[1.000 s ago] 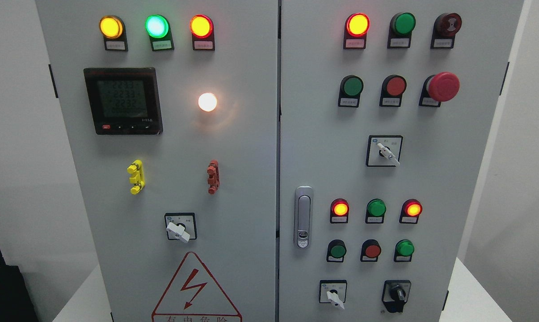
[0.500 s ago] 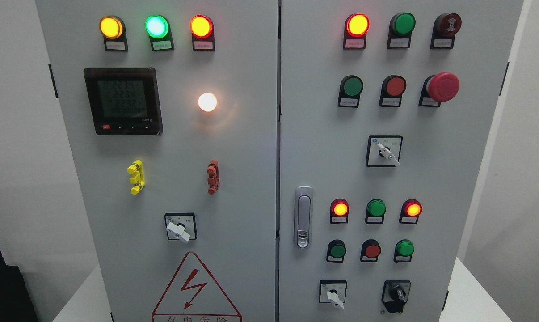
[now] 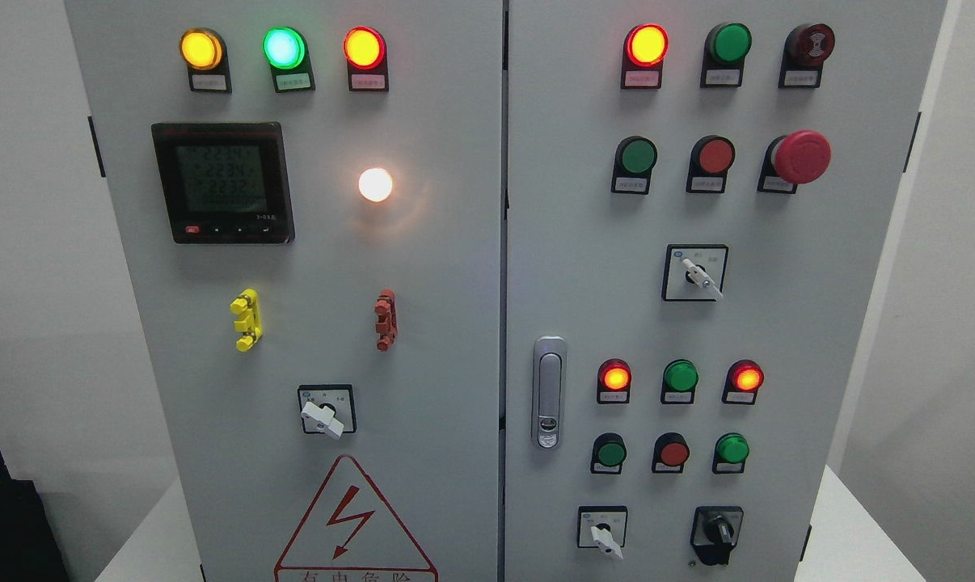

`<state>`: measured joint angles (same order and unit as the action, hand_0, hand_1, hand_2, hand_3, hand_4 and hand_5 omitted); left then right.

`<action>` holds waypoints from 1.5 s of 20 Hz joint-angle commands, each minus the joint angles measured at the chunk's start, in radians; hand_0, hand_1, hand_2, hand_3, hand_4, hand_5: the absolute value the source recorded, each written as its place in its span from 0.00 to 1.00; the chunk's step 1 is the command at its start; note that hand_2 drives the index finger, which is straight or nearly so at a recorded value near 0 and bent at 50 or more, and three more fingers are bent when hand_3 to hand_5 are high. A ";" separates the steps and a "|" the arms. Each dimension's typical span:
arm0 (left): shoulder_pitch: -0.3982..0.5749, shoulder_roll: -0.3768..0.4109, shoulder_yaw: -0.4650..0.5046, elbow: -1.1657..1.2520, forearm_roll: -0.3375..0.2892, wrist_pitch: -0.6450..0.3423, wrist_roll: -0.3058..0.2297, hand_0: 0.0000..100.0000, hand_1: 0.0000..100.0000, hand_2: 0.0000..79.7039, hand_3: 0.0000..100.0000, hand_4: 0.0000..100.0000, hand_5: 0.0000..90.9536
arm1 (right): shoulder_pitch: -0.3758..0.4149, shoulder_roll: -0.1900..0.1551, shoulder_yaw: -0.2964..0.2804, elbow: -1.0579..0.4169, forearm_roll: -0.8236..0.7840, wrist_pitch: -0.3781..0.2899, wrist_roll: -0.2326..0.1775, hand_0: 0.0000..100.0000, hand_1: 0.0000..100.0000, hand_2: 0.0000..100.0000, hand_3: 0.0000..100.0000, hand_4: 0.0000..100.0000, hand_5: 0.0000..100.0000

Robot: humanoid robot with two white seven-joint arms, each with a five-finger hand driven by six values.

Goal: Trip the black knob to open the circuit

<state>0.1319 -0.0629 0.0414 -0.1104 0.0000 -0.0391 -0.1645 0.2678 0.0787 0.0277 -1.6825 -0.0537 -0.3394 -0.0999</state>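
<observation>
The black knob (image 3: 718, 532) sits at the lower right corner of the right door (image 3: 722, 323) — just right of a white switch (image 3: 603, 537) (its grip points downward). Neither hand shows, so their state cannot be told.

Head view: neither arm in frame. No hand, wrist or forearm at lower left, lower right or bottom edge. Finger pose, hand state: cannot be read from this view.
</observation>
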 commanded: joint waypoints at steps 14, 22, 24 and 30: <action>0.000 0.000 0.000 0.000 -0.023 -0.001 0.000 0.12 0.39 0.00 0.00 0.00 0.00 | -0.051 -0.030 0.012 -0.128 0.002 0.079 0.026 0.00 0.00 0.00 0.90 0.84 0.80; 0.000 0.000 0.000 0.000 -0.023 -0.001 0.000 0.12 0.39 0.00 0.00 0.00 0.00 | -0.111 -0.048 0.008 -0.094 -0.006 0.109 0.028 0.00 0.00 0.00 0.91 0.85 0.81; 0.000 0.000 0.000 0.000 -0.023 -0.001 0.000 0.12 0.39 0.00 0.00 0.00 0.00 | -0.122 -0.048 0.008 -0.094 -0.008 0.112 0.028 0.00 0.00 0.00 0.91 0.86 0.81; 0.000 0.000 0.000 0.000 -0.023 -0.001 0.000 0.12 0.39 0.00 0.00 0.00 0.00 | -0.162 -0.063 0.008 -0.074 -0.038 0.137 0.029 0.00 0.00 0.00 0.92 0.86 0.83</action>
<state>0.1319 -0.0629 0.0414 -0.1104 0.0000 -0.0388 -0.1645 0.1414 0.0232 0.0374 -1.7762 -0.0721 -0.2127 -0.0711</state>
